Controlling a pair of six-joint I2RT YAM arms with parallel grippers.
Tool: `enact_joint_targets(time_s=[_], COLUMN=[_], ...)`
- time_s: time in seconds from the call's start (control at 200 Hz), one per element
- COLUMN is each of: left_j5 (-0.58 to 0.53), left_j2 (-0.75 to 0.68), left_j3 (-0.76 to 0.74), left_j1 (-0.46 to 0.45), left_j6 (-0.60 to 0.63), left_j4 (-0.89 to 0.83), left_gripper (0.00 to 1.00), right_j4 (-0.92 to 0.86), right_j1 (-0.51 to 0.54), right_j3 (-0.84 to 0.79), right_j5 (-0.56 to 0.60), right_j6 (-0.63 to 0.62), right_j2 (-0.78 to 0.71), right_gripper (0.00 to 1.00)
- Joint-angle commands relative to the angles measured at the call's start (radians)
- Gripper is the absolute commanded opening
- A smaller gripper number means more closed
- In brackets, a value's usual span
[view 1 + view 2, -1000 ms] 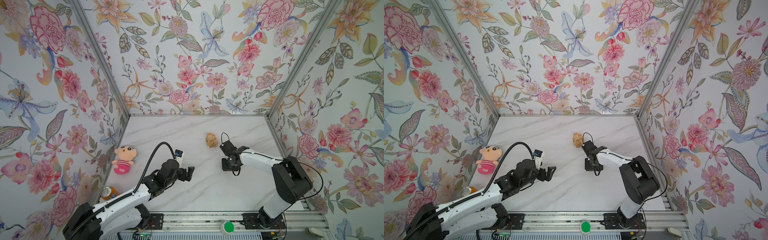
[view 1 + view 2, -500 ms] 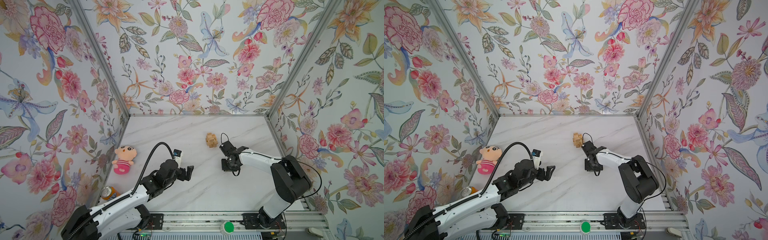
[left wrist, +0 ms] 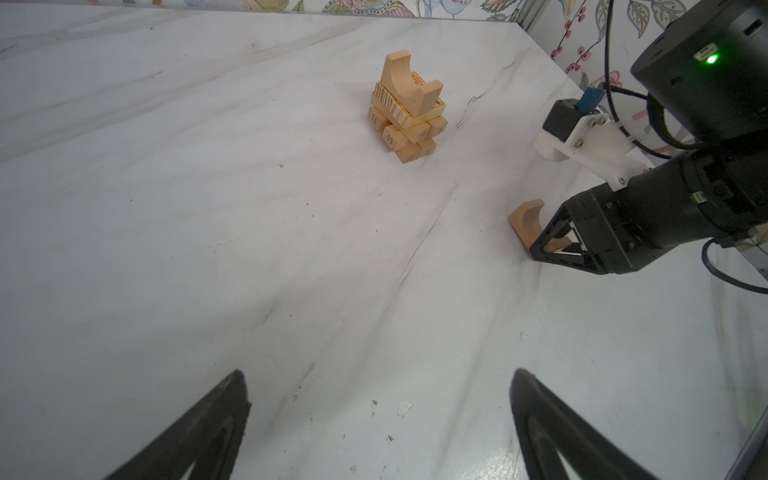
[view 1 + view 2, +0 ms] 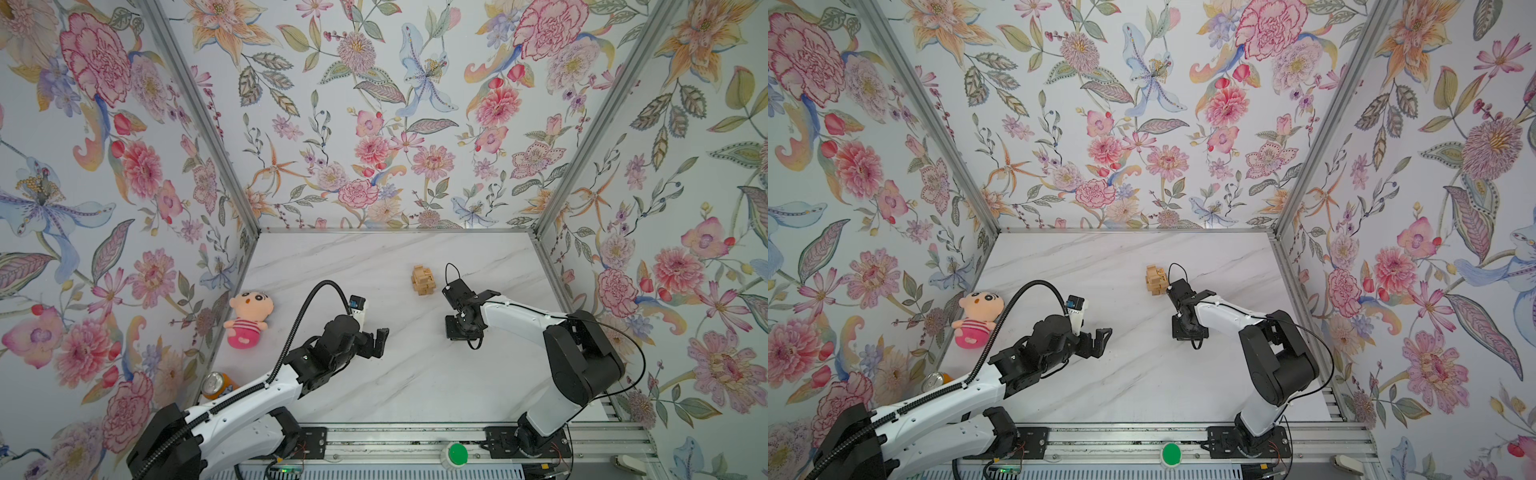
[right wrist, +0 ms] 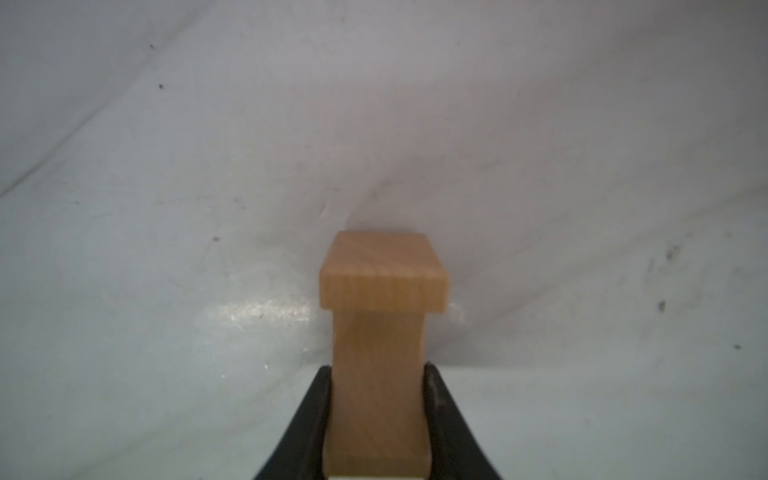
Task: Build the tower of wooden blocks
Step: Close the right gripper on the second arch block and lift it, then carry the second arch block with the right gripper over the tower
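Note:
The tower [image 4: 422,280] [image 4: 1156,280] stands at the back middle of the table, crisscrossed tan bars with a U-shaped wood block on top [image 3: 409,83]. My right gripper [image 4: 459,332] [image 4: 1187,330] points down at the table in front of the tower and to its right. It is shut on a curved tan wood block [image 5: 382,332] [image 3: 525,220], which rests on the marble. My left gripper [image 4: 380,340] [image 3: 378,386] hovers open and empty over bare table left of centre.
A pink plush doll [image 4: 247,318] lies near the left wall. An orange drink can [image 4: 216,384] stands at the front left corner. Floral walls close in three sides, and a metal rail [image 4: 415,436] runs along the front.
The right gripper's jaws have closed onto the curved block. Both arms have hardly moved.

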Motion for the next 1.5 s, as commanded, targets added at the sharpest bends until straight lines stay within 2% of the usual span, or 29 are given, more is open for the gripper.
enact_joint_targets(time_s=[0.0,0.32,0.666,1.101,1.491], left_j5=[-0.018,-0.016,0.001,0.035,0.056], left_j2=[0.024,0.091,0.151,0.218,0.235], left_j3=[0.046,0.115,0.181,0.252,0.254], left_j1=[0.011,0.033,0.091,0.151,0.178], left_j6=[0.029,0.052,0.08,0.108,0.112], left_j4=[-0.013,-0.021,-0.039,-0.036,-0.017], left_gripper=[0.99,0.99,0.99,0.99,0.99], right_j4=[-0.032,-0.049,-0.077,-0.155,-0.192], right_j1=[-0.012,-0.08,-0.117,-0.121,-0.121], right_j3=[0.06,0.222,0.463,0.698,0.804], right_j5=[0.018,-0.01,-0.086,-0.118,-0.141], right_j6=[-0.057,-0.197,-0.308,-0.372,-0.386], right_j2=[-0.033,0.011,0.191,0.363,0.441], right_gripper=[0.31,0.3,0.3,0.3,0.31])
